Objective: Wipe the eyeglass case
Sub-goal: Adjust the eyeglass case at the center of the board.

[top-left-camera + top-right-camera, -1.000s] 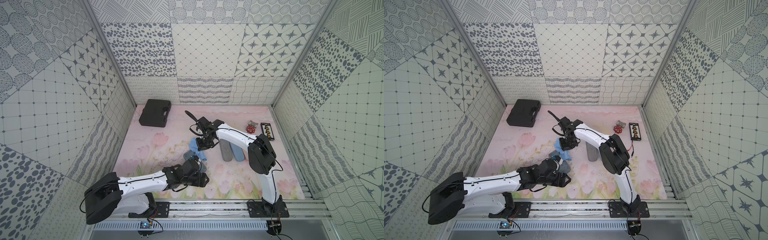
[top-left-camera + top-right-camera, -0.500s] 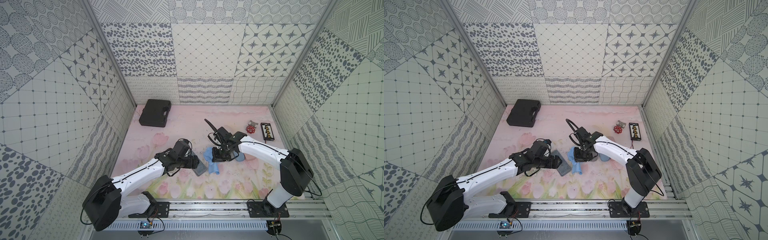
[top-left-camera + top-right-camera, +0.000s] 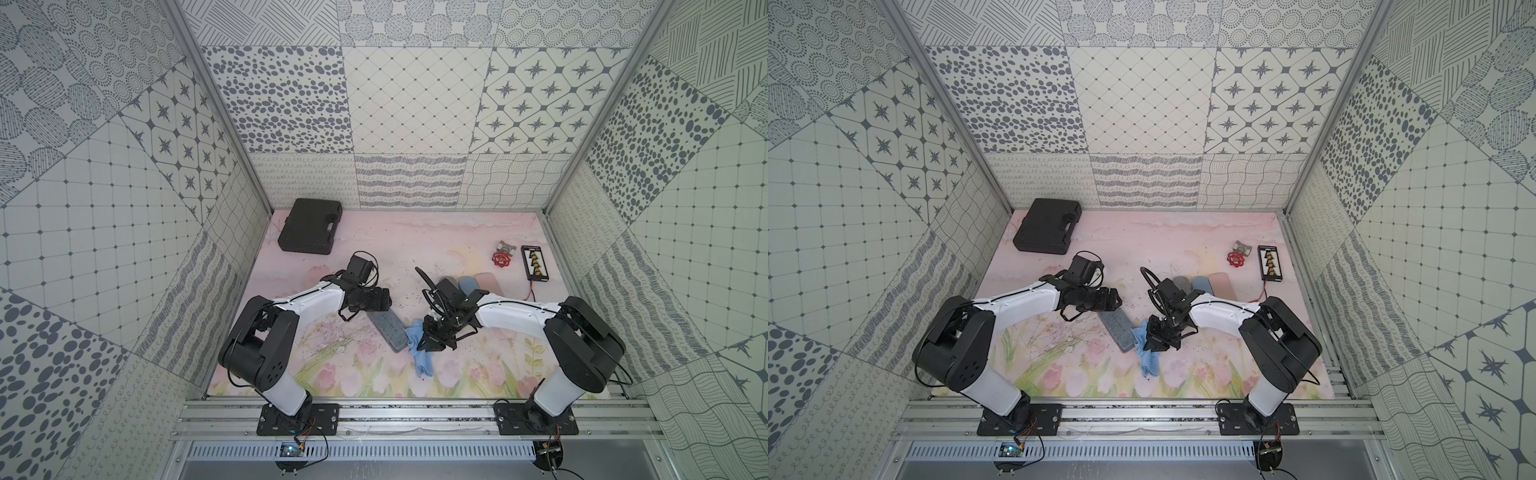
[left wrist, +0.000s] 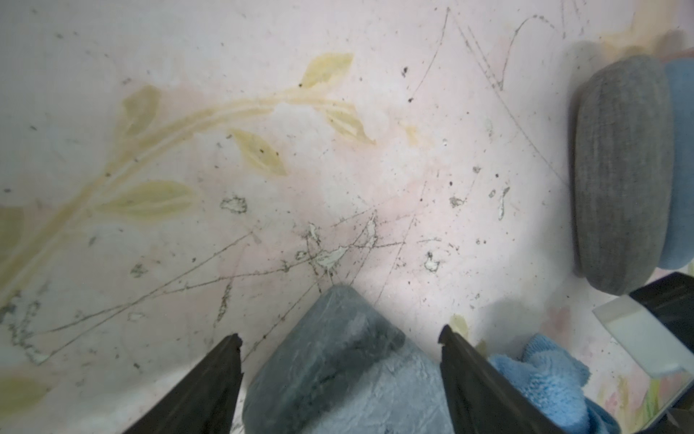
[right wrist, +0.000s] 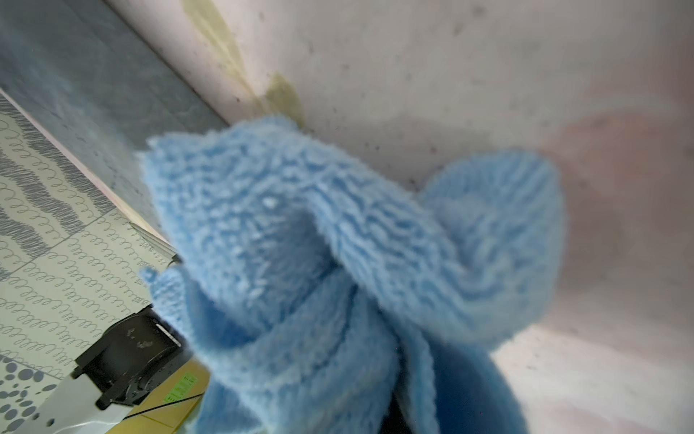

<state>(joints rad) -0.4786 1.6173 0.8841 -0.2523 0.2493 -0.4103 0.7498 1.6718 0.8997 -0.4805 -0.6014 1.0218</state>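
Observation:
The eyeglass case [image 3: 386,332] [image 3: 1119,332] is a long grey-blue case lying flat on the flowered mat near the middle. My left gripper [image 3: 380,303] [image 4: 340,338] straddles its far end, and the case [image 4: 338,375] fills the gap between the two black fingers. My right gripper [image 3: 430,343] [image 3: 1156,343] is shut on a crumpled light blue cloth [image 3: 419,353] [image 5: 338,263]. The cloth hangs down to the mat and rests against the case's near right end. It hides the right fingertips in the right wrist view, where the case [image 5: 94,75] runs beside it.
Grey [image 3: 448,282], blue [image 3: 467,284] and pink [image 3: 486,280] cases lie side by side behind the right gripper. A black tool case [image 3: 309,226] sits at the back left. A red valve handle [image 3: 500,259] and a black connector board [image 3: 535,262] lie at the back right.
The left gripper has moved back over the case, open, to its far end. The right gripper has brought the cloth forward and now holds it against the case.

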